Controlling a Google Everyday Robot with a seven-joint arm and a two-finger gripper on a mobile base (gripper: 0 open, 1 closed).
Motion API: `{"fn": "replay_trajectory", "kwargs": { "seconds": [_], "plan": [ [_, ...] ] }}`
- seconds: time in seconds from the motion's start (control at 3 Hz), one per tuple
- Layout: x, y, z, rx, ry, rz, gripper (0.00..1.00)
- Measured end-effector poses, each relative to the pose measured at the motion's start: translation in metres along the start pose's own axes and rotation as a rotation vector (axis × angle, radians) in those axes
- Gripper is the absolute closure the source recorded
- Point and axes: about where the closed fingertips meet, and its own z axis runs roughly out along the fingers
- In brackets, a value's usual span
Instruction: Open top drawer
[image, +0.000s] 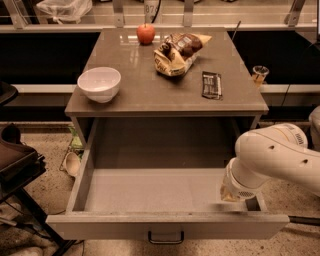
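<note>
Sitting far out below the surface (150, 92), the drawer (150, 192) is looking like a stiff, light, empty box. Its dark pull (165, 238), near centre, is offering the firmest hold. The claw (231, 196) is hanging inside the drawer's near right corner; whether it is clenched or released I cannot tell.

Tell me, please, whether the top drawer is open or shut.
Open: the top drawer is pulled far out, its bare grey interior exposed. The gripper sits inside its right front corner.
</note>
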Motion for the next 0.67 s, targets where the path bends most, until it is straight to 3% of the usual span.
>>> {"fn": "replay_trajectory", "kwargs": {
  "seconds": [0.67],
  "plan": [
    [0.0002,0.0006,-0.0016,0.003,0.002,-0.001,0.15]
  ]
}}
